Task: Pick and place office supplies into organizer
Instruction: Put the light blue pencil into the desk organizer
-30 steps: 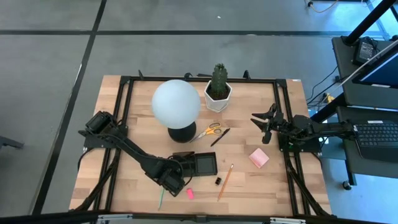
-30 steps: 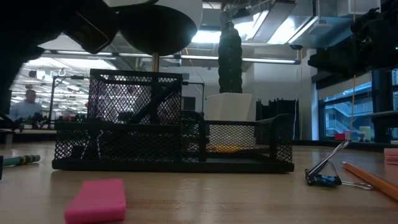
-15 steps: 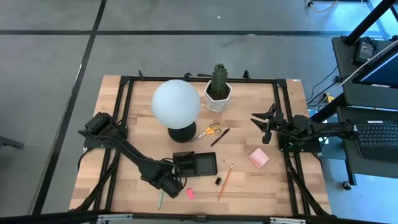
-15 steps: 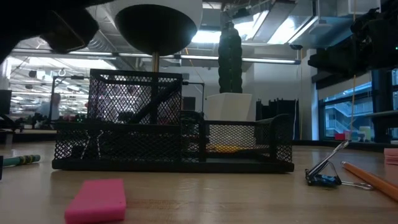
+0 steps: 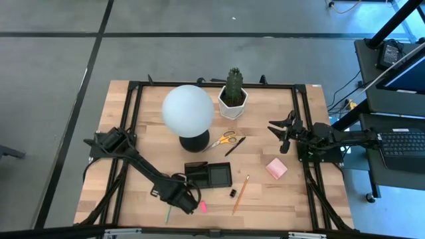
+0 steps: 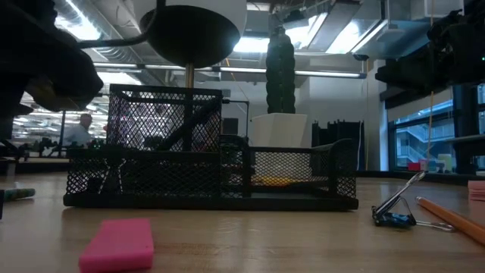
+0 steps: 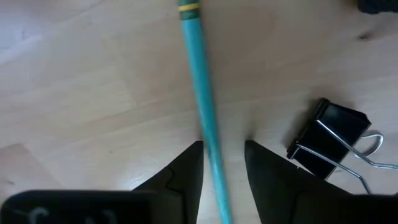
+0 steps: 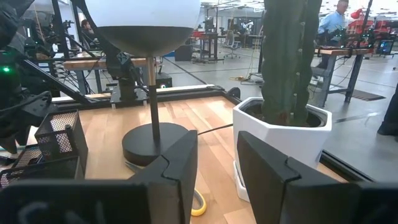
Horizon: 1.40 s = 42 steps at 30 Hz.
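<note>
Green pencil (image 7: 202, 106) now lies between my left gripper's (image 7: 222, 163) spread fingers, near the organizer's (image 5: 208, 175) front-left corner; the gripper moved from the organizer to it, so I judge grasping comes next. My right gripper (image 5: 282, 131) waits spread, well apart. No writing is readable.

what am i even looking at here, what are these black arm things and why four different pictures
These are two robot arms at a wooden table, each ending in a two-finger pincer. One picture looks straight down, one sits at table height, and one rides on each wrist. The left pincer is open, straddling a green pencil beside a black binder clip. The right pincer waits open near the potted cactus. Also there: a mesh organizer, globe lamp, scissors, pink eraser and sticky-note pad. Nothing is held.
</note>
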### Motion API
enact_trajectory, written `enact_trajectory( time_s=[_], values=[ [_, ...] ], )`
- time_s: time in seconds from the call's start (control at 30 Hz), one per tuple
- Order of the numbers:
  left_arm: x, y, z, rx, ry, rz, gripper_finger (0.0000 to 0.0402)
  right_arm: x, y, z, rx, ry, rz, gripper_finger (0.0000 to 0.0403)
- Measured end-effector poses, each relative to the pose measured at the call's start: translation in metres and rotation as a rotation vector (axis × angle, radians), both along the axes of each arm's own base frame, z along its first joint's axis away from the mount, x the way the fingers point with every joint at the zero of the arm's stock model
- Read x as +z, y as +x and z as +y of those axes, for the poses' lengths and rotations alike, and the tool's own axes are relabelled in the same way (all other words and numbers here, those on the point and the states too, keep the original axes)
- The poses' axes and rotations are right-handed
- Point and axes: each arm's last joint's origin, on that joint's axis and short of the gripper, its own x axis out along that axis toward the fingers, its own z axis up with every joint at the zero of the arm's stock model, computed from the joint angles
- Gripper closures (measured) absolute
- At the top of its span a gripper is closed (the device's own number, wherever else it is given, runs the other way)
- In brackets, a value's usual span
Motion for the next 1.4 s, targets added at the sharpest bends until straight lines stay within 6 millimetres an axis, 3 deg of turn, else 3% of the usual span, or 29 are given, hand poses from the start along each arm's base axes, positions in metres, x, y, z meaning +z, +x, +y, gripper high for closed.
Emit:
enact_trajectory(
  time_s=[0.2,0.6,0.87,1.4],
  values=[
    [-0.001,-0.002,0.000,-0.149,-0.010,-0.008,0.0315,0.000,0.000,0.000,0.000,-0.003,0.000,0.0284],
    [-0.002,-0.008,-0.002,-0.739,-0.114,-0.049,0.0386,0.000,0.000,0.000,0.000,-0.003,0.001,0.0284],
    [-0.003,-0.029,-0.002,-0.847,-0.186,0.139,0.0392,0.000,0.000,0.000,0.000,-0.004,0.001,0.0284],
    [-0.002,-0.038,-0.015,-0.847,-0.134,0.117,0.0394,0.000,0.000,0.000,0.000,-0.002,0.000,0.0284]
  ],
)
